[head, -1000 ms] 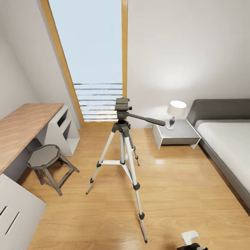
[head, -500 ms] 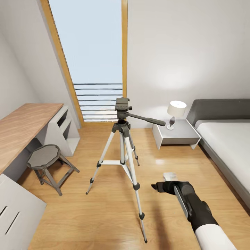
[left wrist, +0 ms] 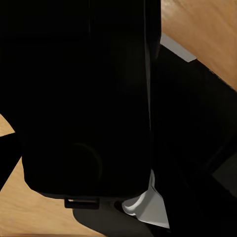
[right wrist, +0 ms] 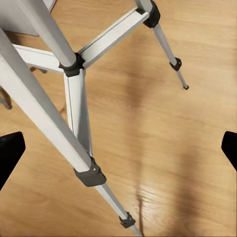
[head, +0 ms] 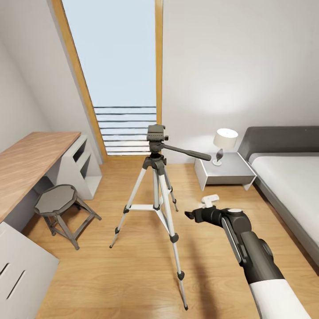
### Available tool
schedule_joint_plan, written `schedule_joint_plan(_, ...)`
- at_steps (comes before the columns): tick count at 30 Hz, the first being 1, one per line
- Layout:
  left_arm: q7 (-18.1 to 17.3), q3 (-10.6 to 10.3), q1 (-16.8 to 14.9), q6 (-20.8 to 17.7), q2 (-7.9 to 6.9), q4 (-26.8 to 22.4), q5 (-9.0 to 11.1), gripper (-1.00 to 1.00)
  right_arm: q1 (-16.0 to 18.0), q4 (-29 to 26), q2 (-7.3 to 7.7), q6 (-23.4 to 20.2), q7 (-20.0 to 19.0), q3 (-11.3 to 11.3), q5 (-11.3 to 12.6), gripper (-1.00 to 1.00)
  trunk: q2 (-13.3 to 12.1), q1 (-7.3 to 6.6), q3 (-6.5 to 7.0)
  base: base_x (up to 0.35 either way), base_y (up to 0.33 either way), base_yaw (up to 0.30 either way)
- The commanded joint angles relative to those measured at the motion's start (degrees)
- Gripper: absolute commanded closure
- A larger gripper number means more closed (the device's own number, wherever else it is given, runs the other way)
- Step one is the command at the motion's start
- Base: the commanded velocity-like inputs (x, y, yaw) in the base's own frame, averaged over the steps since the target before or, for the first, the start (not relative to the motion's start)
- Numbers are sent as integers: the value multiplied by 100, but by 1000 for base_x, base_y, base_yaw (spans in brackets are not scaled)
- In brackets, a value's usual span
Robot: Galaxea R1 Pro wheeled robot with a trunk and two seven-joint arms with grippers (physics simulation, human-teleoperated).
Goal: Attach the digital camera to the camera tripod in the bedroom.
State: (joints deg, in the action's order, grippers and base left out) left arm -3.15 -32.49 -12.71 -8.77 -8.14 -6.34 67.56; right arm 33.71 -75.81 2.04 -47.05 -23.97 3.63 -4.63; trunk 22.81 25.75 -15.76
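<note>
A black mass (left wrist: 84,98) blocks the left wrist view; its identity is unclear. The bed (head: 288,177) and the surface (head: 31,159) run off the frame edges.

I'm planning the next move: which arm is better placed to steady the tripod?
Right. Its gripper is open, raised beside the tripod legs, below the head. The left wrist view has a black box pressed close; whether it's gripped, I can't tell.

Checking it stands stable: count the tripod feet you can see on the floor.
3. Camera tripod feet: one front-left, one nearest the robot, one at the back right, in plain view.
</note>
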Motion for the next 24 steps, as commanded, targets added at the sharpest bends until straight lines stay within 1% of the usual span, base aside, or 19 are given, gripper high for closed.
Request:
schedule_joint_plan(1,-18,-22,-3,-20,-3,-2,22,100,5,-4,4,-22,-39,13,-53,-100,10,3,-10,0,0,0)
schedule_joint_plan(11,0,-21,-3,-1,-3,6,18,100,4,9,-13,-32,-51,134,-61,-100,10,3,-10,0,0,0)
schedule_joint_plan(13,3,-24,-3,65,-3,7,18,100,4,2,-22,-32,-67,276,-54,-100,10,3,-10,0,0,0)
schedule_joint_plan(14,12,-28,-3,253,-3,9,4,100,4,-7,-51,-4,-84,663,-49,-100,10,3,-10,0,0,0)
schedule_joint_plan(19,33,-29,-3,369,-3,17,3,100,4,-17,-86,31,-80,1097,-35,-100,10,3,-10,0,0,0)
schedule_joint_plan(20,40,-29,-3,391,-3,20,3,100,4,-18,-103,37,-81,1230,-30,-100,10,3,-10,0,0,0)
schedule_joint_plan(24,47,-24,-3,417,-3,25,3,100,4,-20,-171,44,-83,1392,-24,-100,10,3,-10,0,0,0)
